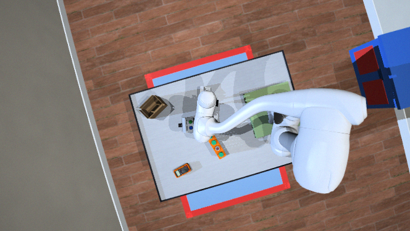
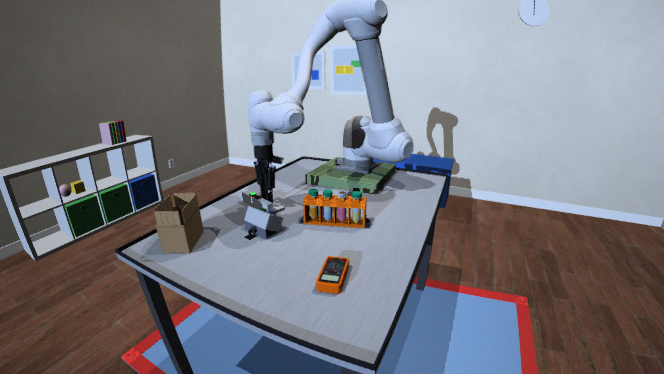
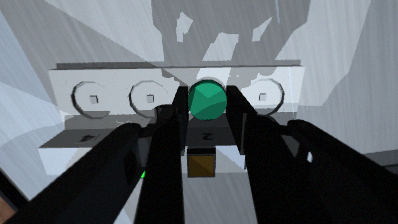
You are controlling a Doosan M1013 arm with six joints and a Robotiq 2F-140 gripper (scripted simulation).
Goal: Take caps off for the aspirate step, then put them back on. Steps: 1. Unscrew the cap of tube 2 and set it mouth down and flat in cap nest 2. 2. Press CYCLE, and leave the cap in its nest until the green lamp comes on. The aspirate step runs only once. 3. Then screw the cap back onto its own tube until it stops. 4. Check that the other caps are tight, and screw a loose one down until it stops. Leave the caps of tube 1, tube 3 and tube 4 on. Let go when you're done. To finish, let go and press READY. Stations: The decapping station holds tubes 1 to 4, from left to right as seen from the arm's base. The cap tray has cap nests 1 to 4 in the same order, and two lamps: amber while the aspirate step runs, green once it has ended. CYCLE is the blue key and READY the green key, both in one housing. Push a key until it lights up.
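Observation:
The cap tray (image 3: 171, 100) is a white block with four round nests in a row. The green cap of tube 2 (image 3: 207, 100) sits in one nest, third from the left in the wrist view. My gripper (image 3: 207, 100) hangs straight down over it, and its two black fingers touch the cap on both sides. In the exterior view the gripper (image 2: 267, 192) stands at the tray, where a green lamp (image 2: 253, 194) is lit. The orange tube rack (image 2: 334, 210) holds four tubes. Three have green caps and one (image 2: 342, 196) is open.
The grey key housing (image 2: 262, 222) stands just in front of the tray; from above its green and blue keys show (image 1: 190, 124). A cardboard box (image 2: 177, 222) is at the left, an orange multimeter (image 2: 332, 274) near the front, and a green mat (image 2: 350, 175) by the arm's base.

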